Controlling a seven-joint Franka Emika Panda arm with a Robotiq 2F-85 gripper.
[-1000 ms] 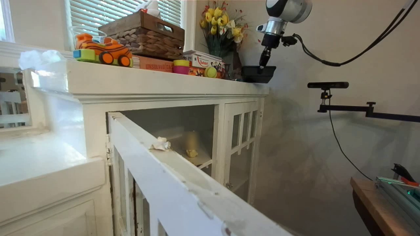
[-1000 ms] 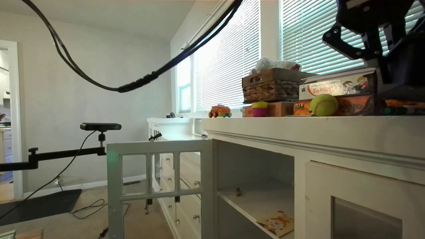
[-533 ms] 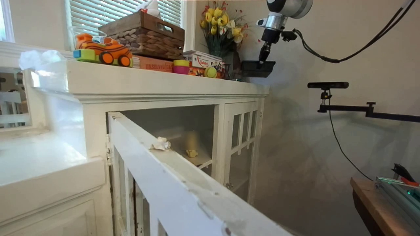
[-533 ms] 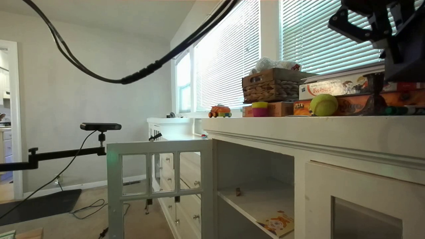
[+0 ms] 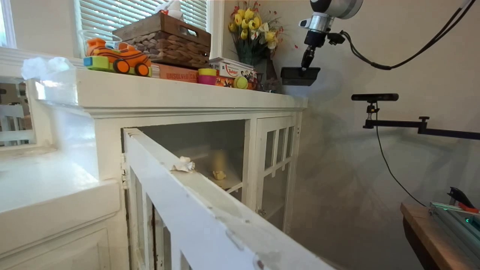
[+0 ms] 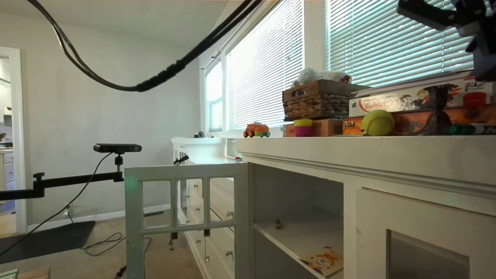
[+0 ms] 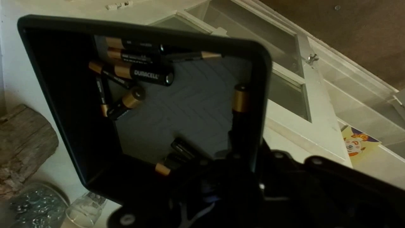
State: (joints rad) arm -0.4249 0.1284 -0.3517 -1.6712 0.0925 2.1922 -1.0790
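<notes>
Blinds [image 6: 387, 46] hang behind the white cabinet [image 5: 168, 93], one door [image 6: 133, 232] swung open. Above the cabinet's end, the gripper [image 5: 304, 67] pinches a black bin [image 5: 299, 78] by one wall. Inside, a battery [image 7: 145, 74] reads "DURACELL"; the cabinet bears a "Twister" box [image 6: 407, 100] and an "UNSOLVED CA" box [image 5: 177, 74].

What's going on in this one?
A robot arm has its end effector shut on one wall of a black bin. The bin hangs in the air near one end of the white cabinet, higher than its top, with loose batteries inside. A cabinet door stands open below, and a tennis ball sits on the cabinet top.
</notes>
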